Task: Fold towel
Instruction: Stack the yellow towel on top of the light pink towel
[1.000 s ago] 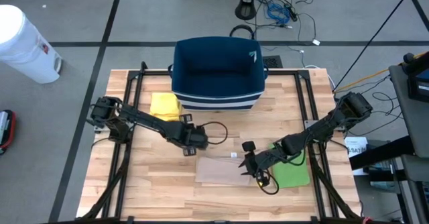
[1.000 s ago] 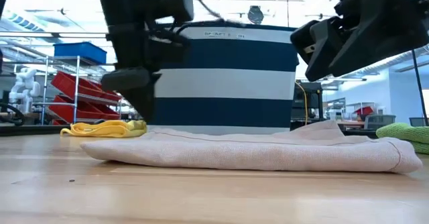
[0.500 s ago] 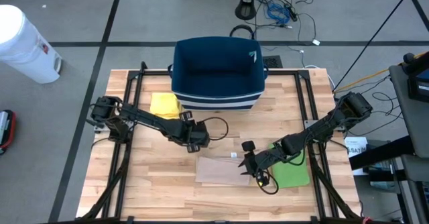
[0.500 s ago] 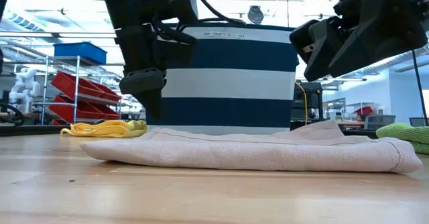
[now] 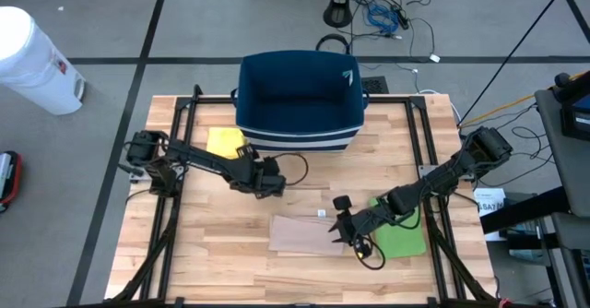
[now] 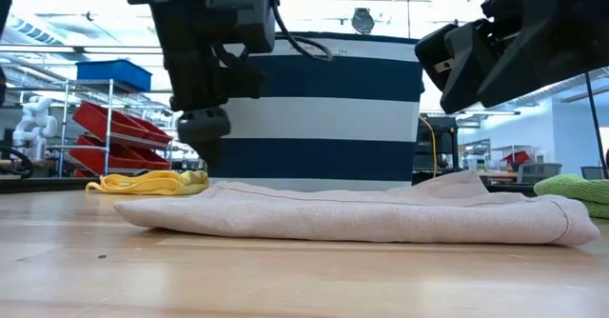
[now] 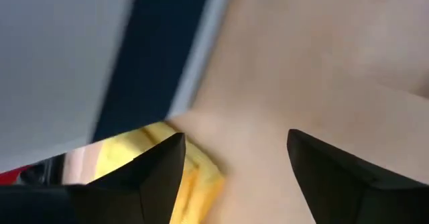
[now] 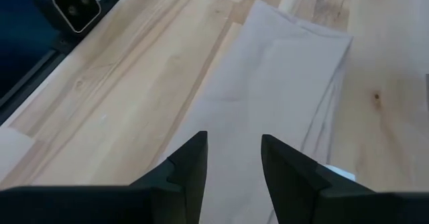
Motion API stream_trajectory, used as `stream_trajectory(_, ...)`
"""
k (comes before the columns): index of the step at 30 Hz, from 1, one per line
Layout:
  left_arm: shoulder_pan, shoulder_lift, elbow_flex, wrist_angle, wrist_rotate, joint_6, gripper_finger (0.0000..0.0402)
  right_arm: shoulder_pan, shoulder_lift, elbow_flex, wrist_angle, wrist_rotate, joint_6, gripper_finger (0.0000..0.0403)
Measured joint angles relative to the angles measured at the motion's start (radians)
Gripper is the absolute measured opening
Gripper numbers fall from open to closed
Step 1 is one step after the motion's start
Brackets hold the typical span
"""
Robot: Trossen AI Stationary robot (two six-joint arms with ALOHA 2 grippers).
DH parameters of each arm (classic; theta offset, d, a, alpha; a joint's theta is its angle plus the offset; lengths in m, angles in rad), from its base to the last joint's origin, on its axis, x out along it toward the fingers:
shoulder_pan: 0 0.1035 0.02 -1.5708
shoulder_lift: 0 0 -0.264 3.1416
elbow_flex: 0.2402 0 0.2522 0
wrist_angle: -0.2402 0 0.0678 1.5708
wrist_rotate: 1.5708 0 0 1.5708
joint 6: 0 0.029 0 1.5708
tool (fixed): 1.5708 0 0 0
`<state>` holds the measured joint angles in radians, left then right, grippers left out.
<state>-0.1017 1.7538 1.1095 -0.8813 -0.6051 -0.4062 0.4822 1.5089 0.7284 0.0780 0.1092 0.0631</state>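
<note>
On the wooden table [image 5: 212,253] lies the folded beige cloth towel [image 5: 304,233] — my right gripper [image 5: 348,235] over its edge, fingers parted, empty; left gripper [image 5: 274,186] wide, clear.

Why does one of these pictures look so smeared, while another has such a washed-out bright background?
The left wrist view is blurred: the yellow cloth and blue basket are soft streaks. In the low view, ceiling lights behind the basket glare white, leaving the arms as dark shapes, while the beige towel stays sharp. The high view is evenly lit.
</note>
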Motion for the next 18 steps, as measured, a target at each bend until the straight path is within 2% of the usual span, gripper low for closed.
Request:
stream_trajectory(4, 0.054, 0.000, 0.000, 0.001, -0.008, -0.091, 0.0263, 0.012, 0.000, 0.000, 0.000, 0.000, 0.000, 0.0130)
stream_trajectory(6, 0.078, 0.002, 0.000, 0.016, 0.010, -0.096, 0.0261, 0.017, 0.000, 0.000, 0.000, 0.001, -0.003, 0.0130)
stream_trajectory(9, 0.087, 0.003, 0.000, 0.015, -0.019, -0.109, 0.0259, 0.025, 0.000, 0.000, 0.000, 0.004, -0.007, 0.0130)
stream_trajectory(14, 0.090, 0.001, -0.003, 0.027, -0.073, -0.070, 0.0259, 0.036, 0.000, 0.000, 0.000, 0.004, -0.014, 0.0130)
stream_trajectory(18, 0.102, 0.000, -0.054, 0.146, -0.074, 0.001, 0.0259, 0.044, 0.000, 0.000, 0.000, 0.025, -0.023, 0.0130)
